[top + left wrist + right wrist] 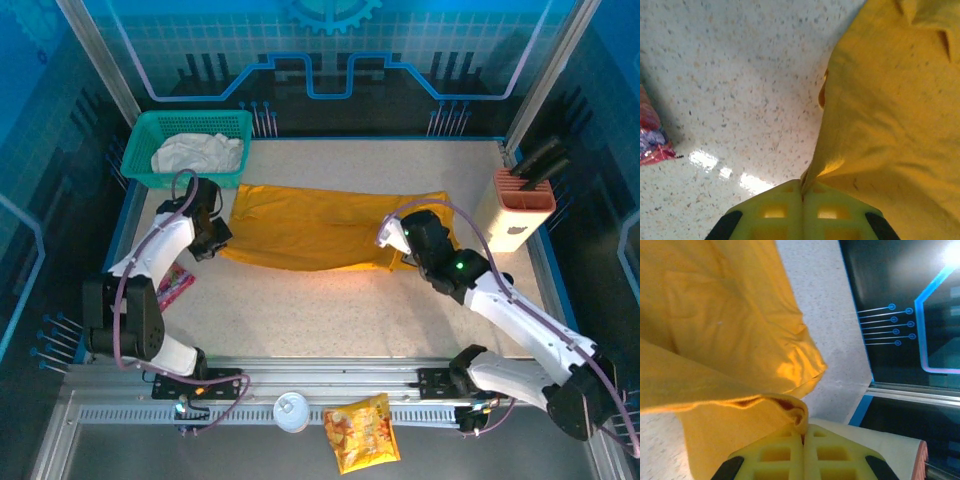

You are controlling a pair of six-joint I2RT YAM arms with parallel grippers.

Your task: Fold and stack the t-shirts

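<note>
1. Mustard t-shirt laid out as a long band across the middle of the desk — looks doubled over lengthwise already, so probably partway through the fold.
2. Left gripper pressed together on the shirt's left end, pinching a thin bit of edge right at the near corner.
3. Right gripper, same deal at the right end: clamped on a bunched-up hem, with another layer draped just above it.
4. Off-white t-shirt crumpled in the teal basket at the back left, right beside the left arm, not yet folded.
5. Handling guess: light, floppy, zero stiffness. Bound to sag and crease anywhere unsupported. Not fragile at all, not really slippery either, but thin enough to slide out of a pinch with only one layer caught.
6. Best places to grab: corners and hems, both ends at once, cloth held taut between the two arms for a straight fold line. Worth catching every layer at each end — otherwise a real risk of dragging the bottom layer along the desk and wrecking the fold.
</note>
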